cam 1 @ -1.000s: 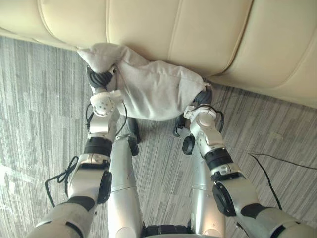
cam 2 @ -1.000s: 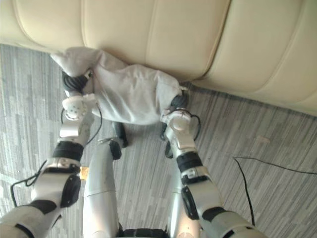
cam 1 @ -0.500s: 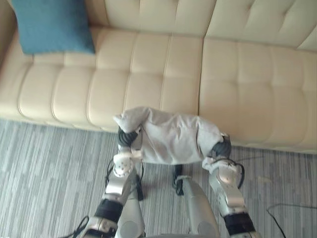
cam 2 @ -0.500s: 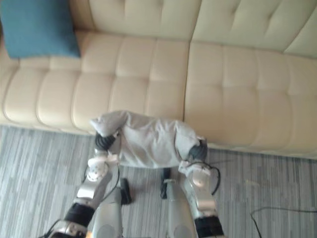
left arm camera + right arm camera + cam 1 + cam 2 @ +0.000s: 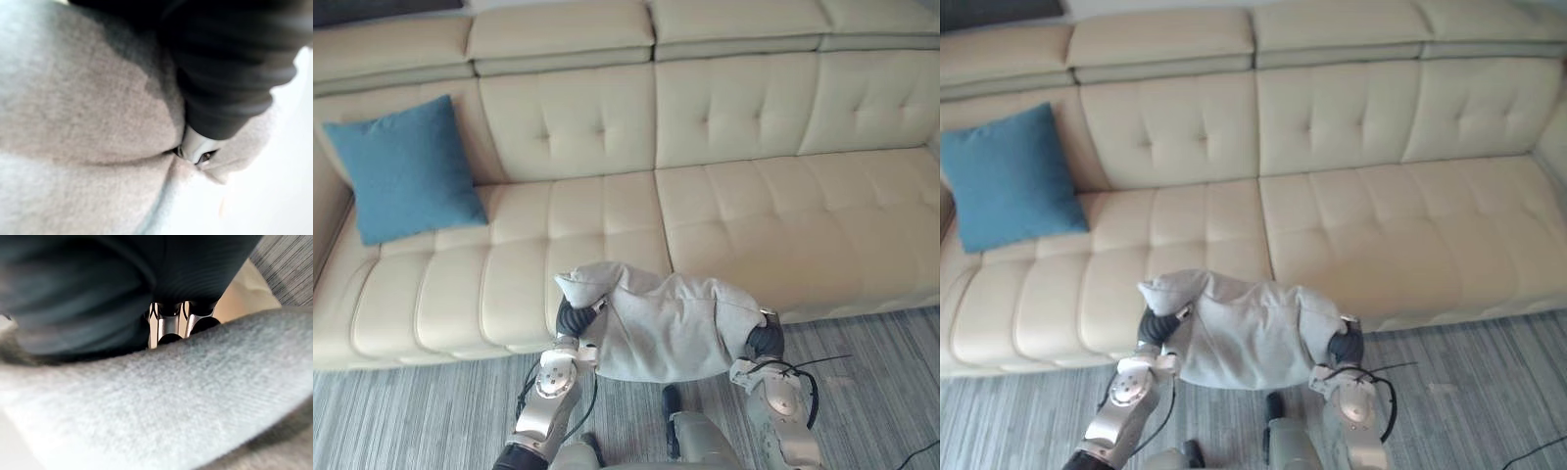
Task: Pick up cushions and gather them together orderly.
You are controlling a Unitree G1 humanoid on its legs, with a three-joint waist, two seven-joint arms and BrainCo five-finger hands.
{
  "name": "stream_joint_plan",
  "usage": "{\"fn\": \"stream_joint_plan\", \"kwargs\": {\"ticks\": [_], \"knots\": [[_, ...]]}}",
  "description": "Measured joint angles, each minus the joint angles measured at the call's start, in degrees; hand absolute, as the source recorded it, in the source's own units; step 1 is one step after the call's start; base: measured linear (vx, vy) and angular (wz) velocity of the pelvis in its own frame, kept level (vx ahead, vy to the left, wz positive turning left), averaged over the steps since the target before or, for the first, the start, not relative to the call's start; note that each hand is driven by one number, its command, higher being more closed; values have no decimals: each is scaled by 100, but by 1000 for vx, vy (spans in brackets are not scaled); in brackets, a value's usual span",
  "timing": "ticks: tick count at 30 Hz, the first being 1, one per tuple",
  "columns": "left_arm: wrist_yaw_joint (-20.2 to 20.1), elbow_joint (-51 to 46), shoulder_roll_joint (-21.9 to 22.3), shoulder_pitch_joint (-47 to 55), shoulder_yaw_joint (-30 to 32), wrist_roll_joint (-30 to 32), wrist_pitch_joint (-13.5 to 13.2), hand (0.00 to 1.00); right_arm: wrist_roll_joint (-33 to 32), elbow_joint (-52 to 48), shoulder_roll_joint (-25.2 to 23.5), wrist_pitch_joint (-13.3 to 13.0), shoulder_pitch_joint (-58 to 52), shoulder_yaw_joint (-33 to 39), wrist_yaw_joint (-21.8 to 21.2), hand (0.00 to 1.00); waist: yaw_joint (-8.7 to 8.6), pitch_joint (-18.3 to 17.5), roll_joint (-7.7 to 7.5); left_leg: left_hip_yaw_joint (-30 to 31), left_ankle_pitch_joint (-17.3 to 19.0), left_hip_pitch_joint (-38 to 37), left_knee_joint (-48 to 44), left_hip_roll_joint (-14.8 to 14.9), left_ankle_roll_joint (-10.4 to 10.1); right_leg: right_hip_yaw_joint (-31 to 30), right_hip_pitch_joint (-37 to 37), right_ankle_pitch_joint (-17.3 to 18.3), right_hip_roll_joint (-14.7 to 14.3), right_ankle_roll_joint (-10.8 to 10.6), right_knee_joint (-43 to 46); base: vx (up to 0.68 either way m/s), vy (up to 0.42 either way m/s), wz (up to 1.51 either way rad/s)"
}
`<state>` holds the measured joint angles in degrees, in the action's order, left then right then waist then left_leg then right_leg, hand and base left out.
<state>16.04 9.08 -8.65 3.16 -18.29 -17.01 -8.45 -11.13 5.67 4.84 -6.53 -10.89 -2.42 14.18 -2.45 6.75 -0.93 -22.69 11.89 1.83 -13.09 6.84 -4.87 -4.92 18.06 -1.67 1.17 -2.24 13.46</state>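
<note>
A long cream tufted sofa spans the view, its buttoned backrest upright, and grey striped carpet floor runs along the sofa's front edge.

Low in the frame, the left arm and right arm are silver-grey, their rounded wrist housings dotted with small dark holes. Dark ribbed covers sheathe the left hand and right hand.

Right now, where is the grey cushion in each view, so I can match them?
Left eye view: the grey cushion low centre, between the left hand and right hand, before the cream sofa.
Right eye view: cushion low centre, further left.
Left wrist view: cushion against that hand's dark cover.
Right wrist view: cushion against that hand's dark cover.
Landmark: the blue cushion at the sofa's left end, both eye views.
</note>
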Motion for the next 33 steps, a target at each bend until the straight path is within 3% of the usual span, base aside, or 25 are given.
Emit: {"fn": "stream_joint_plan", "kwargs": {"ticks": [2, 3, 5, 7, 9, 10, 11, 12, 13, 14, 16, 18, 19, 20, 21, 25, 26, 28, 30, 31, 33], "knots": [[0, -4, -73, 12, 2, 0, 19, 100, 0, 240, -11, 6, 105, -8, -3, 100, 9, 33, -17, -321, 5, -122, 83, 48, 83, 1000, 16, 320, 366, 427, 4, -125, 35, -84], [-1, -10, -102, 22, 8, -1, 18, 100, -1, 299, -27, 6, 134, -19, -4, 100, 67, 40, -44, -505, 5, -188, 138, 80, 86, 1734, 71, 343, 686, 438, 287, -60, 8, -67], [-1, -10, -116, 88, 10, -14, 33, 100, -2, 440, -51, 7, 148, -26, -5, 100, 96, -27, -182, -666, 73, -241, 122, -2, 115, 2560, 47, 463, 1126, 353, 708, -52, -56, -50], [-14, -10, -71, 137, -5, -41, 39, 100, -5, 451, -25, 16, 114, -38, -6, 100, 61, 11, -112, -646, 230, -173, -145, 183, 35, 2586, -3, 473, 994, 363, 672, -1, -101, -20], [-44, -12, -8, 351, 10, -131, 28, 100, -8, 433, 86, 27, 86, -77, -31, 100, 137, 105, 97, -723, 449, -172, -633, 671, -124, 2584, -138, 758, 651, 471, 970, 89, -178, -15], [-87, -7, -4, 440, 14, -247, 31, 100, -13, 351, 41, 23, -25, -88, -27, 100, 88, 111, 14, -400, 546, 147, -1623, 846, 97, 2514, -227, 1275, 612, 502, 1252, 121, -198, 7], [-88, 21, 56, 457, 15, -288, 50, 100, -13, 329, 65, 28, -36, -85, -27, 100, 83, 125, 52, -219, 534, 333, -2023, 986, 190, 2509, -238, 1329, 542, 544, 1298, 141, -212, 5], [-89, 18, 114, 613, 34, -371, 55, 100, -10, 124, 72, 61, -84, -85, -24, 100, 214, 140, 116, 393, 320, 968, -3108, 1196, 545, 2438, -358, 1377, 352, 632, 1208, 111, -190, -47], [-92, 1, 125, 722, 29, -443, 58, 100, -10, -106, 80, 66, -111, -81, -22, 100, 333, 137, 122, 828, 472, 1224, -3303, 992, 239, 2303, -382, 1433, 287, 663, 1180, 134, -144, -56], [-92, -3, 124, 744, 28, -455, 58, 100, -10, -188, 79, 66, -107, -81, -22, 100, 346, 138, 128, 957, 534, 1288, -3260, 856, 171, 2267, -401, 1446, 274, 683, 1156, 160, -80, -52], [-105, -103, 166, 836, 22, -455, 90, 100, -12, -525, 74, 48, -89, -80, -17, 100, 399, 129, 142, 1435, 715, 1547, -2550, 165, 95, 2083, -528, 1428, 165, 750, 944, 177, -49, -46], [-114, -288, 197, 905, 13, -453, 155, 100, -13, -667, 77, 33, -73, -73, -7, 100, 451, 121, 130, 1559, 672, 1623, -1824, -201, 103, 1947, -646, 1376, 78, 839, 738, 212, -4, -59], [-120, -402, 204, 948, 13, -450, 156, 100, -12, -715, 71, 15, -64, -68, 1, 100, 484, 102, 116, 1602, 346, 1599, -1289, -346, 186, 1791, -756, 1357, -25, 811, 596, 303, 15, -95], [-121, -452, 210, 1003, 13, -450, 159, 100, -10, -715, 62, 16, -86, -68, 3, 100, 589, -24, 105, 1573, -127, 1402, -981, -352, 266, 1608, -810, 1327, -118, 726, 470, 289, 18, -89], [-121, -481, 205, 1020, 14, -450, 159, 100, -10, -713, 53, 18, -92, -69, 3, 100, 588, -61, 95, 1524, -248, 1355, -909, -345, 385, 1528, -834, 1290, -145, 652, 416, 256, 21, -77], [-172, -794, 224, 1088, 18, -443, 157, 100, -7, -776, -17, 14, -196, -61, 0, 100, 572, -224, 3, 1057, -187, 943, -689, -372, 527, 1196, -854, 1281, -50, 340, 648, 381, 60, -59], [-178, -797, 209, 1074, 18, -432, 159, 100, -3, -756, -23, 12, -221, -56, -4, 100, 550, -224, 3, 933, -137, 579, -456, -434, 550, 1257, -684, 1411, 114, -54, 1382, 216, 50, -36], [-179, -797, 176, 1071, 18, -415, 161, 100, 0, -674, -35, 6, -213, -55, -20, 100, 544, -222, 4, 893, -71, 246, -227, -463, 601, 1447, -371, 1382, 302, -248, 2337, 212, 35, -22], [-178, -796, 74, 1062, 28, -384, 171, 100, 2, -442, -77, 5, -204, -55, -58, 100, 470, -250, -51, 972, -35, -102, -79, -454, 626, 1760, 10, 1728, 761, 35, 3220, 251, -19, 12], [-178, -796, 74, 1050, 30, -382, 169, 100, 4, -430, -81, 6, -206, -55, -59, 100, 469, -252, -51, 1017, -19, -108, -86, -429, 624, 1778, 56, 1766, 803, 36, 3204, 266, -143, 30], [-177, -797, 74, 917, 48, -380, 160, 100, 13, -429, -83, 11, -213, -48, -67, 100, 459, -231, -3, 1328, 176, -88, -107, -166, 379, 1581, 286, 1801, 751, 36, 2567, 230, -224, 38]]}}
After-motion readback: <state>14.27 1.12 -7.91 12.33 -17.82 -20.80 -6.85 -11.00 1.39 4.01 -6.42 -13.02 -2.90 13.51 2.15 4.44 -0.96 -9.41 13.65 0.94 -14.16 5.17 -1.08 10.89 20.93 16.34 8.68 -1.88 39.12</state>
